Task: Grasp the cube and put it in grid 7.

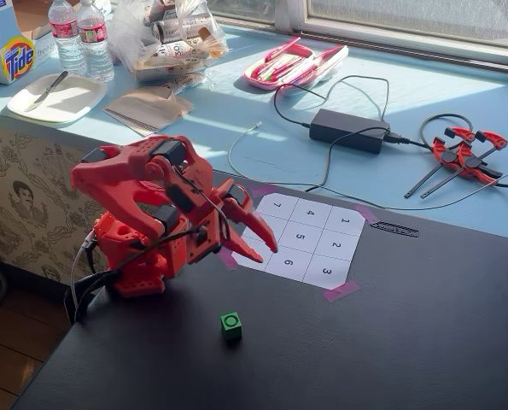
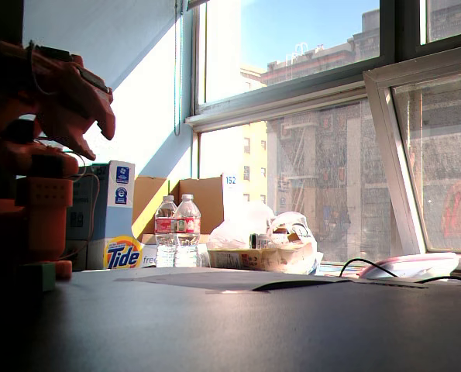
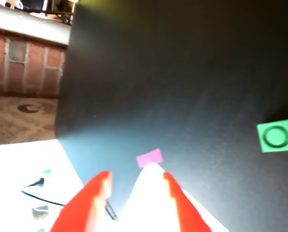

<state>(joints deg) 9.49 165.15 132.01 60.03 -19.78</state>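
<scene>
Nothing done yet: green cube (image 1: 230,325) loose on the dark tabletop (image 1: 407,342), near but off the numbered sheet (image 1: 309,239), grid 7 (image 1: 277,206) bare, red gripper (image 1: 258,231) parted and empty above the sheet, grasp and placement both left.

High oblique, tabletop-level side, wrist — downward.

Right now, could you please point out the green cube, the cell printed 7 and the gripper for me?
green cube (image 1: 230,324), a fixed view, on its top face.
cell 7 (image 1: 268,219), a fixed view, on its bare white paper.
gripper (image 3: 134,183), wrist view, midway between the red fingertips.
</scene>
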